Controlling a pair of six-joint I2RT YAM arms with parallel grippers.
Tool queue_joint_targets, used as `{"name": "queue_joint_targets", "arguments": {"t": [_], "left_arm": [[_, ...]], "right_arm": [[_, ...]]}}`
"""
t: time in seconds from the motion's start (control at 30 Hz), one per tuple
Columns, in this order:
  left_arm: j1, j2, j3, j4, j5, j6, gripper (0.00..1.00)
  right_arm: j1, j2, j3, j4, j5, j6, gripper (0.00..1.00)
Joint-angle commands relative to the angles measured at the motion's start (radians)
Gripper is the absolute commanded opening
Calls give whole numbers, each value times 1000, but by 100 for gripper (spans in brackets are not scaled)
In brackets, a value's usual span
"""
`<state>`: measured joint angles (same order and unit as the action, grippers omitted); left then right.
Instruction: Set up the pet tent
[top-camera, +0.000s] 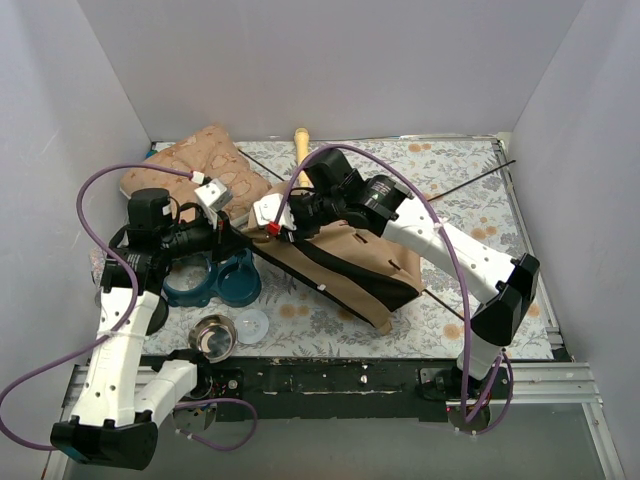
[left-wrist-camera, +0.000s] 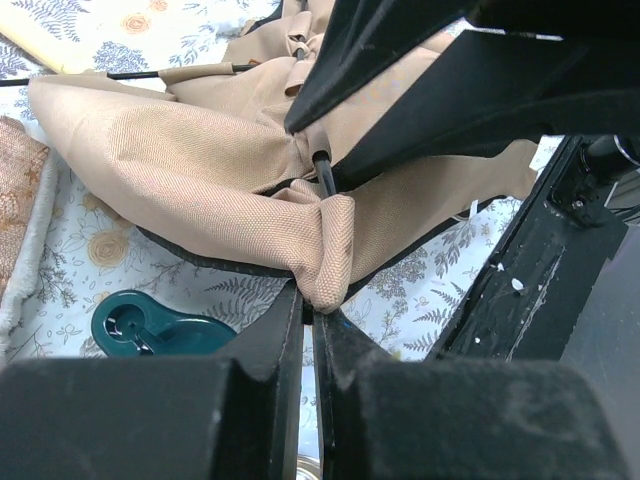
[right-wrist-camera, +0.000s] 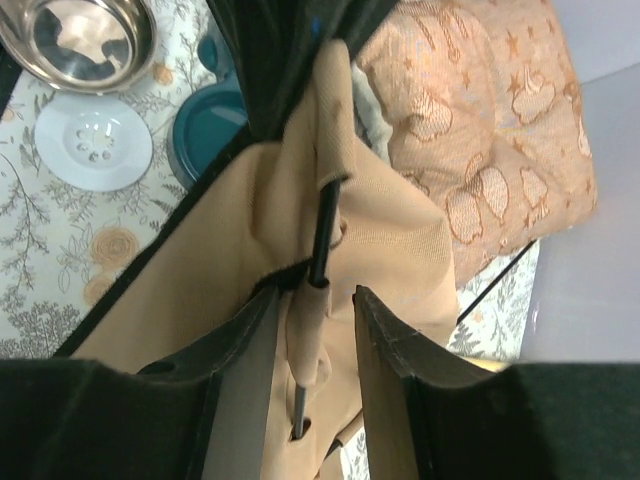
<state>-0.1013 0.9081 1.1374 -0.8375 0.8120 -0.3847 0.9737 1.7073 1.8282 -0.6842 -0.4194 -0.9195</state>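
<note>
Nearest you on the bench (top-camera: 330, 325): a steel bowl (top-camera: 213, 337) just beside a white perforated disc (top-camera: 250, 325), with a teal double dish (top-camera: 215, 282) right behind them. Your left fingers (left-wrist-camera: 275, 345) are clenched on a bunched tan corner of the pet tent (top-camera: 345, 262). The tent lies crumpled mid-bench, between your two arms. Your right fingers (right-wrist-camera: 245, 360) stand released, one on either side of a fabric sleeve with a black pole (right-wrist-camera: 322, 225) entering it. Farther back on the left, a patterned beige-pink cushion (top-camera: 195, 165) lies in the corner. Back right, a thin pole (top-camera: 470, 185) points toward the wall.
</note>
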Motion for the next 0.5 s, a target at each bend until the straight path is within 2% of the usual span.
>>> {"name": "queue_joint_targets", "arguments": {"t": [0.0, 0.13, 0.3, 0.47], "left_arm": [[2, 8, -7, 17, -8, 26, 0], [0, 17, -2, 8, -4, 61, 0], [0, 28, 5, -3, -4, 87, 0], [0, 37, 15, -21, -14, 93, 0]], "right_arm": [[-53, -61, -4, 0, -13, 13, 44], [-108, -57, 0, -8, -82, 39, 42], [-109, -37, 20, 3, -156, 67, 40], [-104, 1, 71, 15, -239, 163, 36]]}}
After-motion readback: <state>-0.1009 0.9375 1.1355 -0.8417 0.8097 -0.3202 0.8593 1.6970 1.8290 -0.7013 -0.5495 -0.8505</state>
